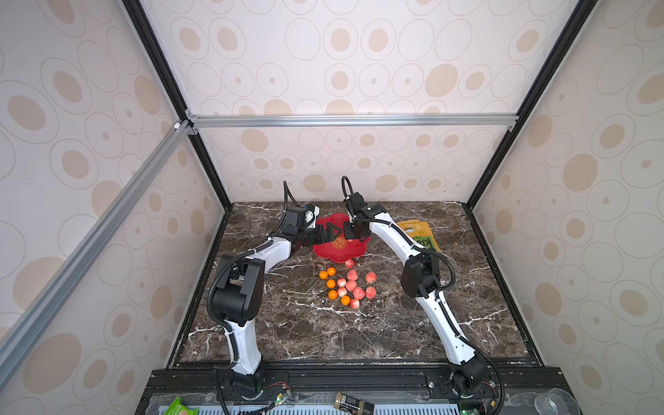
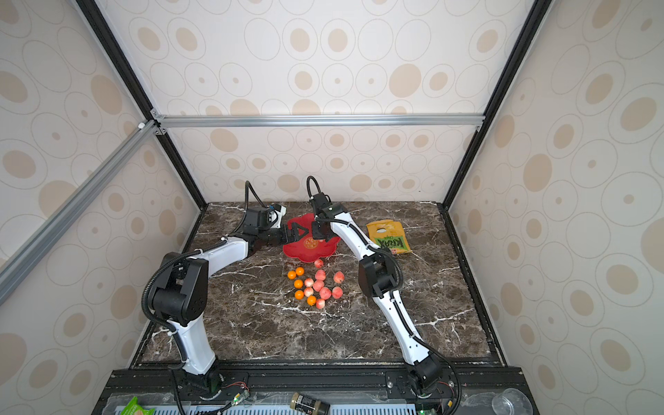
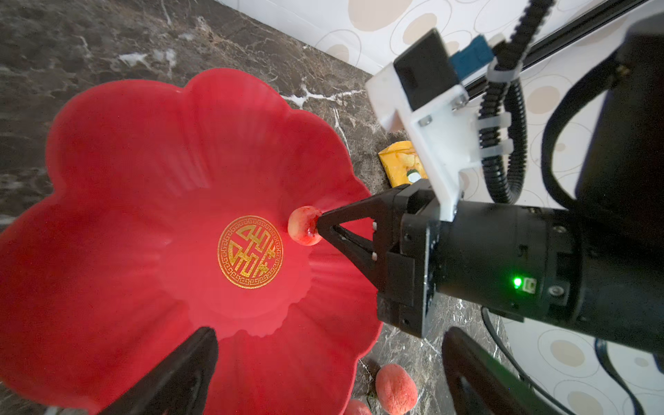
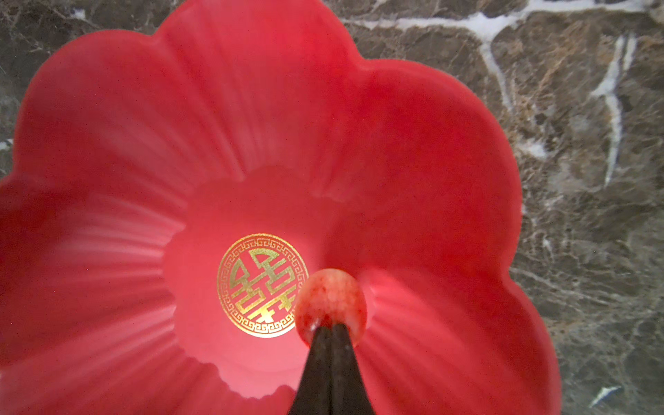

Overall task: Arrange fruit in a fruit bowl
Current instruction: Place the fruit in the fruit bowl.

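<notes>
I have the right gripper (image 4: 331,328) with its jaws pressed flat together, pinching nothing. The tips appear to touch a small peach (image 4: 328,298) lying in the fruit bowl (image 4: 449,107), just beside the gold mark (image 4: 262,285). I judge the closed tip is there to nudge this fruit into place, not lift it. My left gripper (image 3: 330,336) hangs spread and empty over the bowl's left side. The other fruit (image 1: 346,285) lies clustered on the table (image 1: 413,323), just near of the bowl.

We see a glossy red flower-shaped bowl (image 4: 251,107) with a round gold fretwork emblem (image 4: 248,284), pink-red round fruits (image 1: 352,275), bright orange round fruits (image 1: 331,284), a brown white-veined marble bench (image 1: 305,323)
</notes>
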Robot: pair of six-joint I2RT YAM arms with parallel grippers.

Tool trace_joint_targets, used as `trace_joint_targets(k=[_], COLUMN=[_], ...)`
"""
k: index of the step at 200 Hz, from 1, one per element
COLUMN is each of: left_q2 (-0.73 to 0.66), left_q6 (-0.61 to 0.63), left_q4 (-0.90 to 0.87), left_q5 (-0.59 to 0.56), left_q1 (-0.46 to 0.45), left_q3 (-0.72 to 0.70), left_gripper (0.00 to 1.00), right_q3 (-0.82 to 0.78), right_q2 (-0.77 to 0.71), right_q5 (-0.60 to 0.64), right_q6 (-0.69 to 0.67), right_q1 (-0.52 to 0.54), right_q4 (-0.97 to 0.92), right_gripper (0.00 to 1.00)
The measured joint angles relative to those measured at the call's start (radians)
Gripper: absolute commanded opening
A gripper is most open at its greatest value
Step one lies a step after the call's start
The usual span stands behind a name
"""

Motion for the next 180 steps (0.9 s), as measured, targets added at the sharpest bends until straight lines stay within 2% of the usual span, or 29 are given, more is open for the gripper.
trace_joint_targets(k=[117,180], left_q2=[0.000,0.000], left_q6=[0.003,0.004], left_q4=[0.000,-0.004], left_q5=[0.005,0.008], left_q1=[0.000,0.000], left_q3=[0.000,0.011], left_gripper=[0.98,0.98], right_q3=[0.037,0.037], right_q2=[0.036,0.037], right_q5=[-0.008,-0.019], right_q6=[0.008,0.011], right_q1=[-0.018,-0.019], right_q4=[0.009,0.009], right_gripper=[0.03,0.17])
